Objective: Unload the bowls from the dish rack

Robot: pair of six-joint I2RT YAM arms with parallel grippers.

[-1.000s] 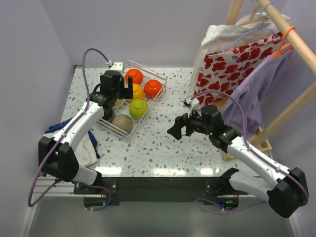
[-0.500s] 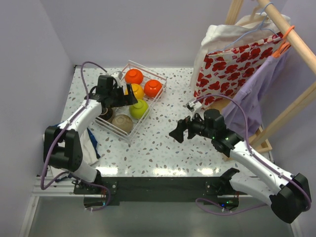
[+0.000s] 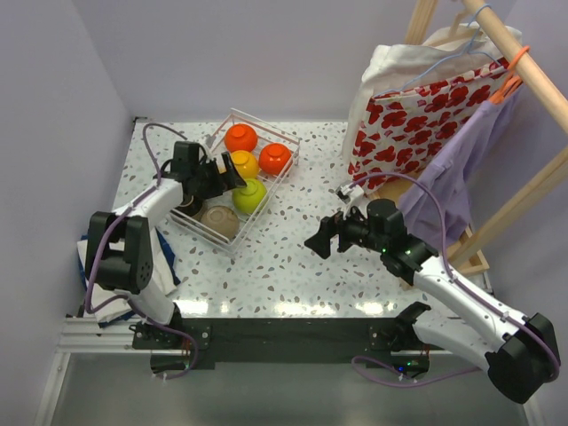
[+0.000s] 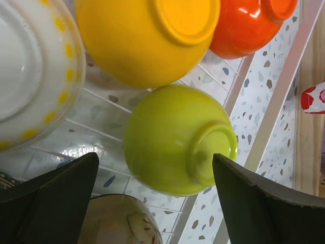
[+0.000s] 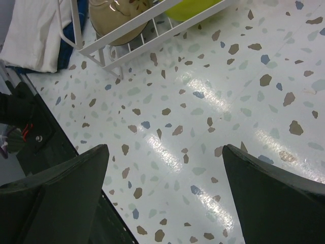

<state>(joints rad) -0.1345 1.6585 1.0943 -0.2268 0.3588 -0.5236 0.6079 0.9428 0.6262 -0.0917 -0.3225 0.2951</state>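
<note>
Terrazzo table (image 3: 293, 266); left claw (image 3: 226, 170) spread before lime bowl (image 4: 172, 140) in dish rack (image 3: 282, 169), right claw (image 3: 317, 238) spread

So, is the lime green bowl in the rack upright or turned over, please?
Turned over: the lime green bowl shows its foot ring and rounded outside in the left wrist view; its opening is out of sight.

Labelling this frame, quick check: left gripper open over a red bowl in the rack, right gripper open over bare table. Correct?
One slip: the left gripper is open over the green bowl, not a red one; the left wrist view shows it centred between the open jaws. The rest holds: that bowl is in the rack, and the right gripper is open over bare table.
</note>
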